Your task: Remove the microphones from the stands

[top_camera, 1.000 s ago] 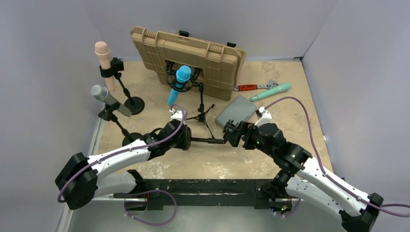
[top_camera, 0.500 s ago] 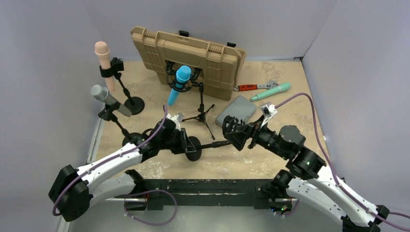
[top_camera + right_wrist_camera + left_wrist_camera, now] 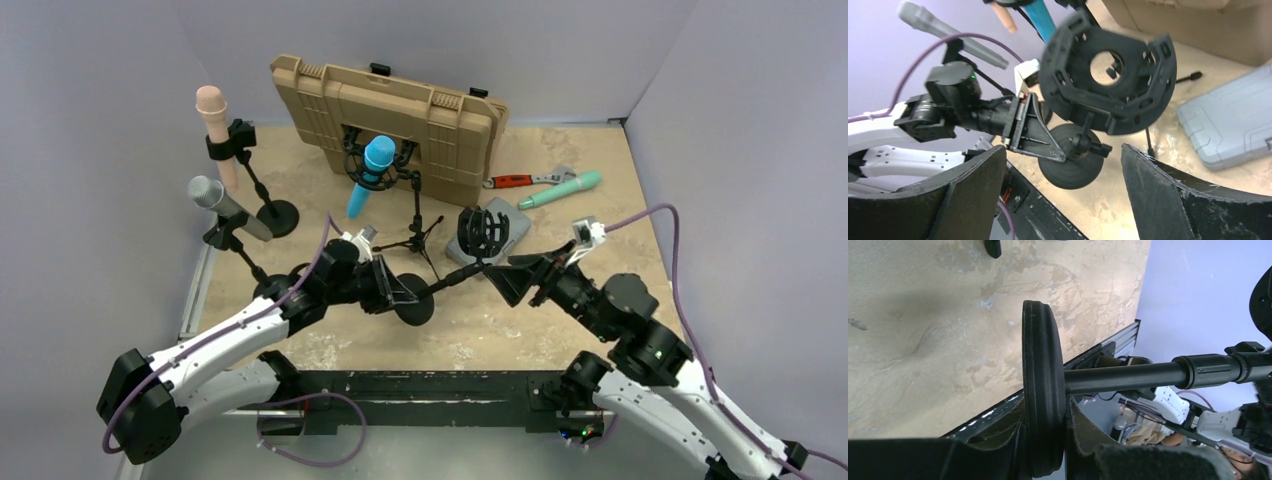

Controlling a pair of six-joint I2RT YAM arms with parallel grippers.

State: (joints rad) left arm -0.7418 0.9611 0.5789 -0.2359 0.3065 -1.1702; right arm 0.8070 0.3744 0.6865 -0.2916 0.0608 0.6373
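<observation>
My left gripper (image 3: 398, 290) is shut on the round base (image 3: 414, 299) of a black stand and holds it tilted off the table; the wrist view shows the disc (image 3: 1042, 390) pinched edge-on, with the pole (image 3: 1128, 377) running right. The stand's shock mount (image 3: 483, 229) is empty, and in the right wrist view (image 3: 1108, 75) its ring is hollow. My right gripper (image 3: 516, 277) is open and empty, just right of the pole and below the mount. A teal microphone (image 3: 560, 188) lies on the table at the back right. A blue microphone (image 3: 372, 170) sits in a tripod stand's mount.
A tan hard case (image 3: 400, 110) leans at the back. A pink microphone (image 3: 214, 115) and a grey one (image 3: 222, 205) stand clipped at the left. A red-handled wrench (image 3: 525, 180) and a small grey case (image 3: 505, 228) lie right of centre, the case behind the shock mount.
My left gripper lifted and turned the stand, so its base is off the table and its mount swung toward the back. My right gripper rose, still open and empty.
</observation>
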